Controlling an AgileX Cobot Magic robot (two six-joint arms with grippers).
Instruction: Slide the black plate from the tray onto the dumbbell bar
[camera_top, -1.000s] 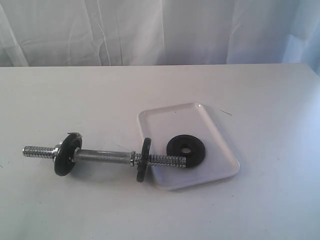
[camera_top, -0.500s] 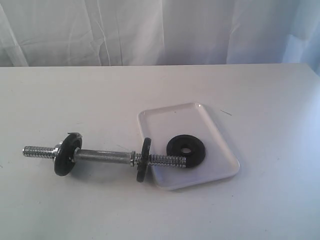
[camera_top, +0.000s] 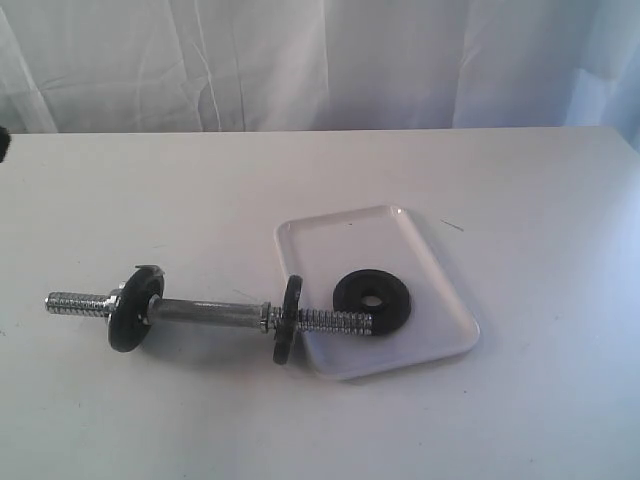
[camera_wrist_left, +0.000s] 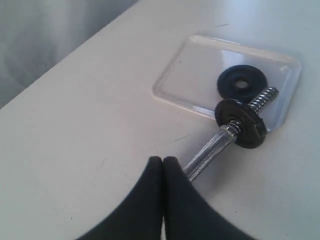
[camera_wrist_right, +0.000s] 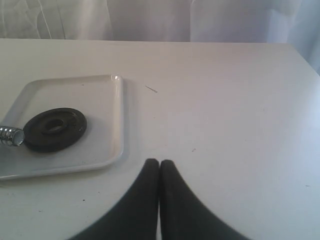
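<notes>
In the exterior view the black plate (camera_top: 393, 292) lies flat on the tray (camera_top: 340, 238), with the dumbbell bar (camera_top: 210, 314) pointing its threaded tip just beside it. The left wrist view shows the left gripper (camera_wrist_left: 162, 161), jaws pressed together on nothing, high above the table. In the right wrist view the right gripper (camera_wrist_right: 159, 163) is likewise pressed together and empty, above the table (camera_wrist_right: 240, 100) beside the tray.

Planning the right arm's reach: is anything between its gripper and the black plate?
Nothing visible: only bare table and the tray rim lie between the right gripper and the black plate; the dumbbell bar lies beyond.
</notes>
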